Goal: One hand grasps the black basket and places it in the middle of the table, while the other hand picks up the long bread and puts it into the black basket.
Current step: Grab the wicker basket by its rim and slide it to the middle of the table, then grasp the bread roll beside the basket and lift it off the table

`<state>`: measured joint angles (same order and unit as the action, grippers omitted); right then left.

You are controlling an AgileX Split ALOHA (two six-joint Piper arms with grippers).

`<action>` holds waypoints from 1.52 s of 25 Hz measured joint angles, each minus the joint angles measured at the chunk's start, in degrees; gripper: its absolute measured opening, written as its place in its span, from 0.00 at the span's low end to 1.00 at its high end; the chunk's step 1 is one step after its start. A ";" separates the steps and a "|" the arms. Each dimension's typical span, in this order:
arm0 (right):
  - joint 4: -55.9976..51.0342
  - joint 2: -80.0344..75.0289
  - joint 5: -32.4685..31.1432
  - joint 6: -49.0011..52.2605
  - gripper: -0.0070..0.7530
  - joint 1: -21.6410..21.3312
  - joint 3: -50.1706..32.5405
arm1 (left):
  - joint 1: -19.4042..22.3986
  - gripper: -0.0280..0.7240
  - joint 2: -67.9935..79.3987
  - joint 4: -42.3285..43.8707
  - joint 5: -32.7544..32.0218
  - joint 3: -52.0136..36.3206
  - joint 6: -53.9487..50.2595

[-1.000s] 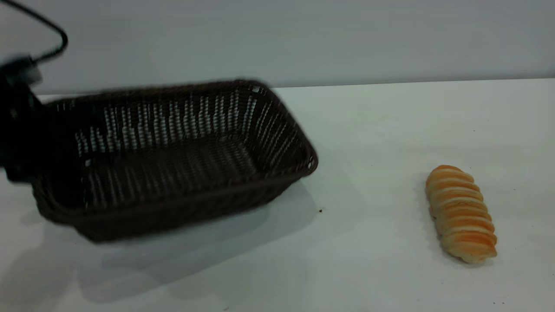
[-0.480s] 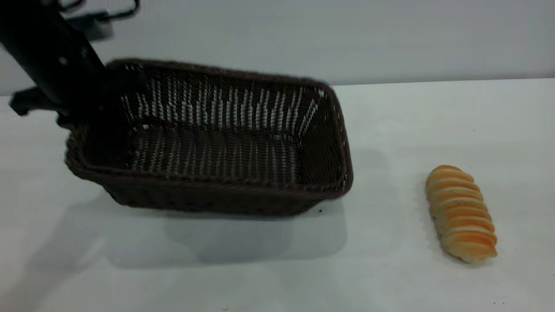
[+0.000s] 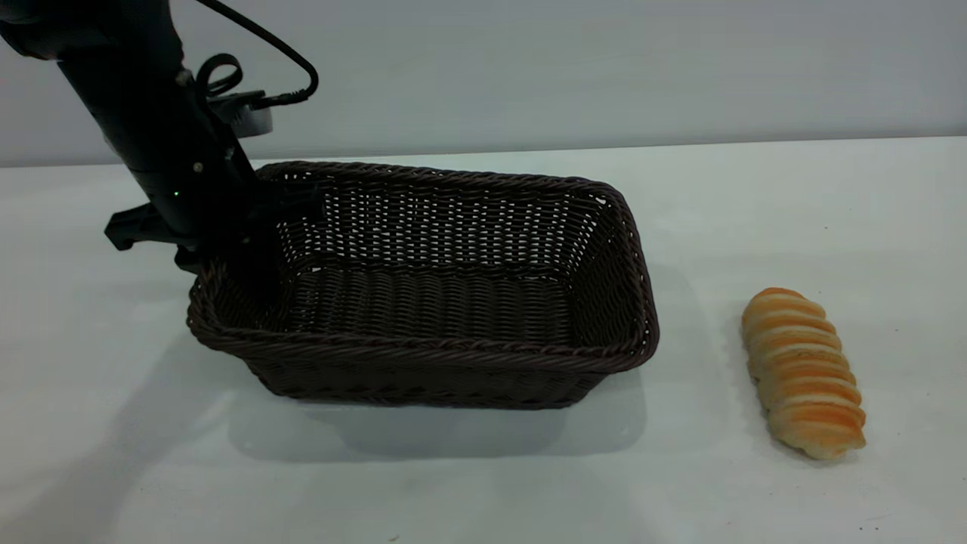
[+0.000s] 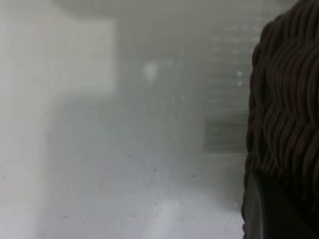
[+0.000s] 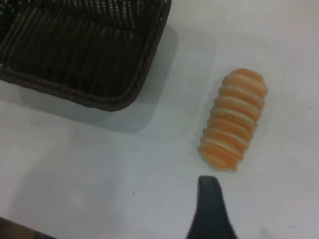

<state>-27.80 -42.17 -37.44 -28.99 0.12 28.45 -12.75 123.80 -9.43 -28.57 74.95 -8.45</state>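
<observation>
The black basket (image 3: 453, 302) sits level on the white table (image 3: 755, 196), left of the middle, and appears to rest on it. My left gripper (image 3: 240, 253) is shut on the basket's left end rim, one finger inside and one outside. The left wrist view shows the woven wall (image 4: 289, 99) right against a finger (image 4: 266, 211). The long bread (image 3: 802, 372) lies on the table to the right of the basket, apart from it. My right gripper (image 5: 209, 201) hovers above the table just short of the bread (image 5: 233, 118) and is out of the exterior view.
The basket's corner (image 5: 119, 94) shows in the right wrist view, with a strip of bare table between it and the bread. A black cable (image 3: 249, 45) loops off the left arm. A grey wall stands behind the table's far edge.
The left arm has carried the basket to the right and set it down level; it was tilted and blurred with motion before. The bread has not moved.
</observation>
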 joint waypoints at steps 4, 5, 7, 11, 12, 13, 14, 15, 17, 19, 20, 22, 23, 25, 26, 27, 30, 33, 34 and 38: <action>0.00 0.00 0.00 0.00 0.72 0.00 0.00 | 0.00 0.22 0.00 0.00 0.00 0.12 0.00; 0.00 0.00 0.00 0.00 0.72 0.00 0.00 | 0.00 0.23 0.00 0.00 0.00 0.17 0.00; 0.00 0.00 0.00 0.00 0.72 0.00 0.00 | 0.00 0.27 0.00 0.06 -0.06 0.29 0.00; 0.00 0.00 0.05 0.00 0.72 0.00 0.00 | 0.00 0.44 0.00 0.67 -0.37 0.29 0.19; 0.00 0.00 0.10 0.00 0.72 0.00 0.00 | 0.00 0.49 0.00 0.67 -0.42 0.29 0.36; 0.00 0.00 0.16 0.00 0.72 0.00 0.00 | 0.00 0.54 0.00 0.67 -0.42 0.29 0.42; 0.00 0.00 0.16 0.00 0.72 0.00 0.00 | 0.00 0.58 0.00 0.67 -0.54 0.29 0.47; 0.00 0.00 0.16 0.00 0.72 0.00 0.00 | 0.00 0.61 0.00 0.67 -0.80 0.36 0.47; 0.00 0.00 0.16 0.00 0.72 0.00 0.00 | 0.00 0.65 0.00 0.97 -2.72 1.25 0.47; 0.00 0.00 0.16 0.00 0.72 0.00 0.00 | 0.00 0.66 -0.15 2.82 -6.02 3.09 0.47; -0.02 -0.06 0.16 0.00 0.72 0.00 0.00 | 0.00 0.66 -0.45 4.57 -8.33 4.29 0.47; -0.58 -0.72 0.16 0.00 0.72 0.00 0.00 | 0.00 0.67 -1.92 8.32 -12.89 6.43 -0.08; -1.25 -1.35 0.16 0.00 0.72 0.00 0.00 | 0.00 0.67 -2.85 10.26 -15.08 7.54 -0.46; -3.58 -3.85 0.16 -0.92 0.72 0.00 0.00 | 0.00 0.67 -5.61 14.17 -18.94 9.77 -1.00; -4.90 -5.62 0.16 -2.19 0.72 0.00 0.00 | 0.00 0.67 -6.89 15.99 -20.16 10.69 -1.12; -6.81 -7.33 0.35 -4.04 0.72 0.00 0.05 | 0.00 0.67 -8.42 17.57 -21.46 11.63 -1.26; -13.40 -14.39 2.02 -10.14 0.72 0.00 0.24 | 0.00 0.67 -12.22 20.66 -24.36 13.36 -1.24; -18.36 -23.33 4.09 -14.82 0.72 0.00 2.18 | 0.00 0.67 -15.28 21.98 -26.03 13.49 -1.26; -19.44 -26.01 4.75 -16.02 0.72 0.00 3.38 | 0.00 0.67 -15.82 21.98 -26.44 13.51 -1.26; -21.18 -39.20 9.39 -19.50 0.72 0.00 9.03 | 0.00 0.67 -17.19 21.26 -28.00 13.51 -1.37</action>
<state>-48.98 -81.37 -28.05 -48.49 0.12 37.48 -12.75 106.61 11.84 -56.57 88.46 -9.81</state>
